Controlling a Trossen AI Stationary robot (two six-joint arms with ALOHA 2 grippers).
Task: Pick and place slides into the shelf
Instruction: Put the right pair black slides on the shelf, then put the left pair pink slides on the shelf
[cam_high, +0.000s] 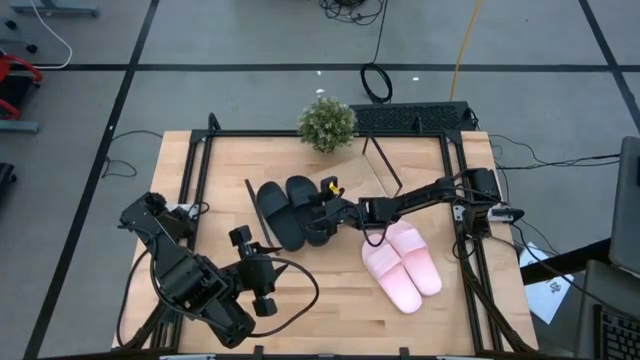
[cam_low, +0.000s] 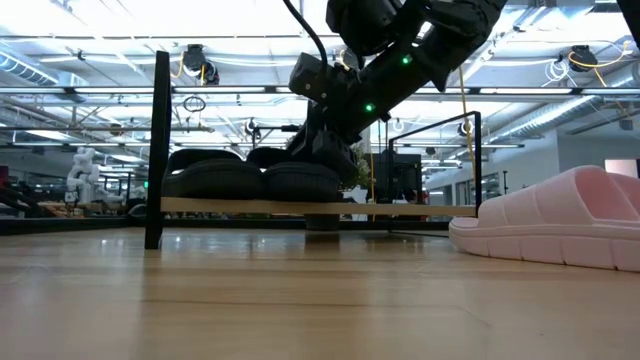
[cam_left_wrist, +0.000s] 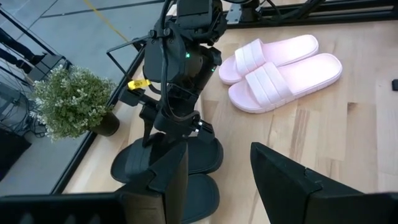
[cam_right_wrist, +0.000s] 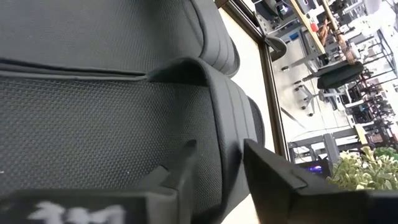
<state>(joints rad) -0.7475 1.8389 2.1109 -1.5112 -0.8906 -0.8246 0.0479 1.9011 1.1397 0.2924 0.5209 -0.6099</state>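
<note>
Slides: four, in two pairs.

Black slides (cam_high: 292, 208): two, matte, each with one wide ribbed strap and a finely textured footbed. Both lay side by side on the shelf (cam_low: 420, 210), at its left end in the low view.

Pink slides (cam_high: 404, 263): two, pale, each with one wide ribbed strap and a thick sole. They lay side by side and touching on the table (cam_high: 225, 165), off the shelf, toward the front right.

Shelf: one, a low light-wood board with thin black rod frames at both ends. The part beside the black pair was bare.

Arms: two.

Right gripper (cam_high: 325, 210): reached across from the right edge and sat low over the strap of the black slide nearer the shelf's middle. In the right wrist view its fingers (cam_right_wrist: 186, 163) stood a little apart astride the strap's edge; whether they pinched it could not be told.

Left gripper (cam_high: 262, 272): hung over the front left of the table, well clear of all slides, fingers spread with nothing between them.

Plant (cam_high: 327, 123): one, small, potted, at the table's back edge.
</note>
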